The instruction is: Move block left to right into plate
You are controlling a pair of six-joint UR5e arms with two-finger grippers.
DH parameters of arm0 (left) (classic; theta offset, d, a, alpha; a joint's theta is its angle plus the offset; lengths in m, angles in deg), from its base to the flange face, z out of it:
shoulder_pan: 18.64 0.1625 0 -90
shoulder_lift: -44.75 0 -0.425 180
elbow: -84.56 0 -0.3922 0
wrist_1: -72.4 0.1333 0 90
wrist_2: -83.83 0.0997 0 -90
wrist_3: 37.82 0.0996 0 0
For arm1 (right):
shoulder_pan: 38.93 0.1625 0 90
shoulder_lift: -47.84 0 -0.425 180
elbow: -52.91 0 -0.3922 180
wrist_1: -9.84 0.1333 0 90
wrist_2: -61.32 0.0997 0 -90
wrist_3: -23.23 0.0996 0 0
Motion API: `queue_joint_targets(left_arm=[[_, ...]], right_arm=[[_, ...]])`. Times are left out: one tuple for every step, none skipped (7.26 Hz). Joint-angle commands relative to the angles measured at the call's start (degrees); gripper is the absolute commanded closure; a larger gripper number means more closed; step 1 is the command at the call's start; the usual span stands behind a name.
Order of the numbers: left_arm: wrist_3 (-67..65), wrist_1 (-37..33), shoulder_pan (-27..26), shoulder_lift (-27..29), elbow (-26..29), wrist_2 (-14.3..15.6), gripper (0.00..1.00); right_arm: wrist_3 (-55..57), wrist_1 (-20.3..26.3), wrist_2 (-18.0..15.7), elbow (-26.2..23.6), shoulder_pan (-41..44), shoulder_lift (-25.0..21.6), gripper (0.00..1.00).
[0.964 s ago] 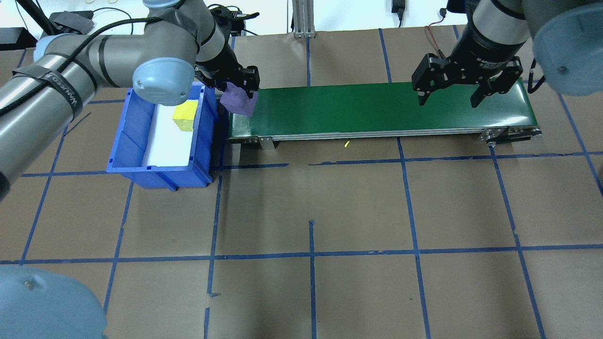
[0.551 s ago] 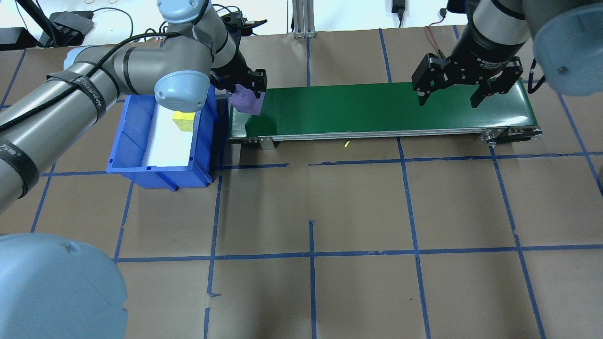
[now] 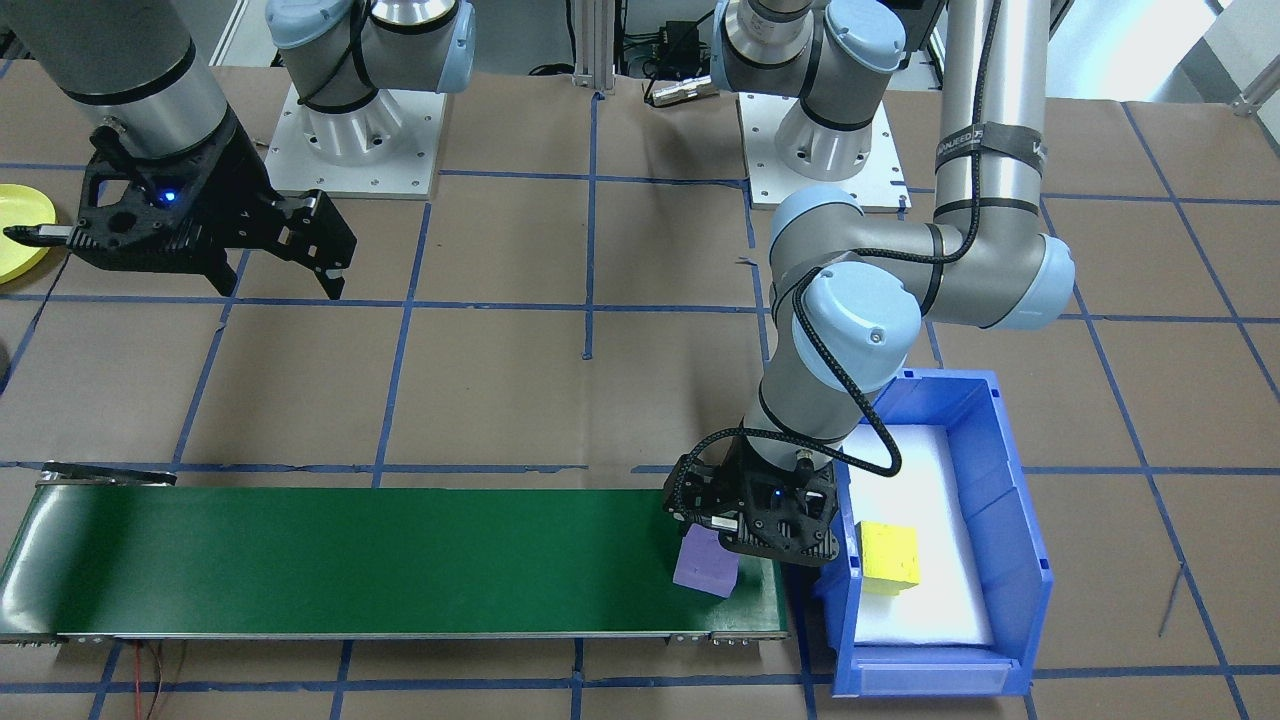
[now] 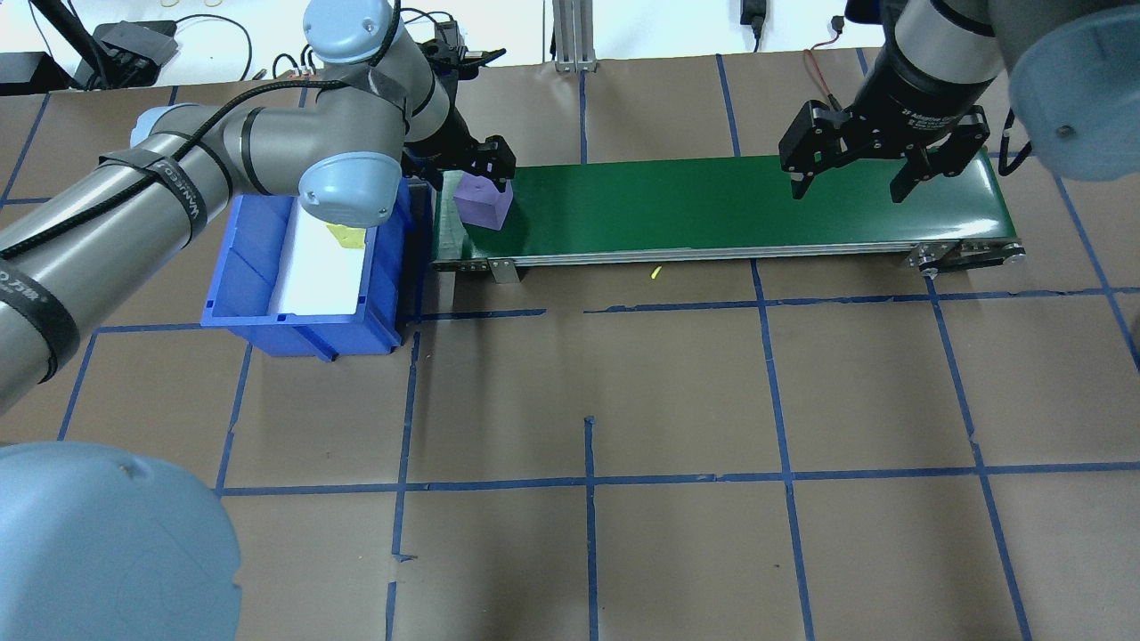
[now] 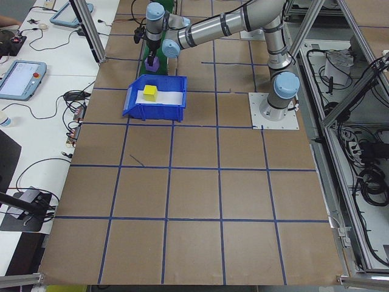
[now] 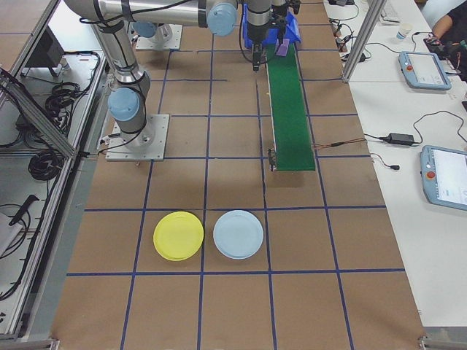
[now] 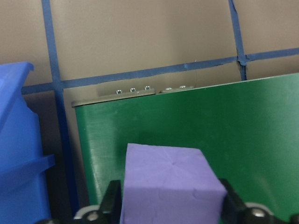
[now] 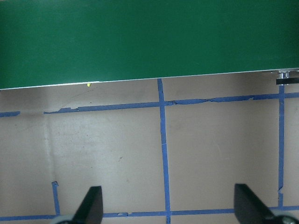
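A purple block (image 4: 482, 201) (image 3: 706, 562) sits between the fingers of my left gripper (image 4: 476, 184) (image 3: 712, 545), which is letting go of it at the left end of the green conveyor belt (image 4: 730, 205). The left wrist view shows the block (image 7: 170, 186) low over the belt; I cannot tell whether it touches. My right gripper (image 4: 848, 191) (image 3: 185, 265) hangs open and empty above the bare table beside the belt. The yellow plate (image 6: 179, 235) (image 3: 20, 245) lies on the table off to the robot's right.
A blue bin (image 4: 249, 258) beside the belt's left end holds a yellow block (image 3: 889, 556) on white padding. A light-blue plate (image 6: 238, 234) lies next to the yellow one. Brown paper with blue tape lines covers the table.
My left gripper has carried the purple block rightward from the bin's edge to over the belt's left end, and lower. The right arm has not moved.
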Motion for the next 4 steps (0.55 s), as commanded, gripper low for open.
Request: queue_joint_targets(left_arm=[[-0.4,-0.1,0.1,-3.0,1.1,0.2,0.0],[0.3,-0.7,1.1,-4.0,1.2,0.5,0.0],[0.9,-2.0,4.4,-4.1,1.5,1.5,0.0],[4.8,-3.3,8.4,-3.8,3.5,1.7,0.0]], right_arm=[[-0.2,0.1,0.0,0.0,0.0,0.0,0.0],[0.0,0.1,0.0,-0.1,0.4,0.0,0.0],[0.0,0.0,0.0,0.0,0.4,0.0,0.0],[-0.2,0.0,0.0,0.0,0.0,0.0,0.0]])
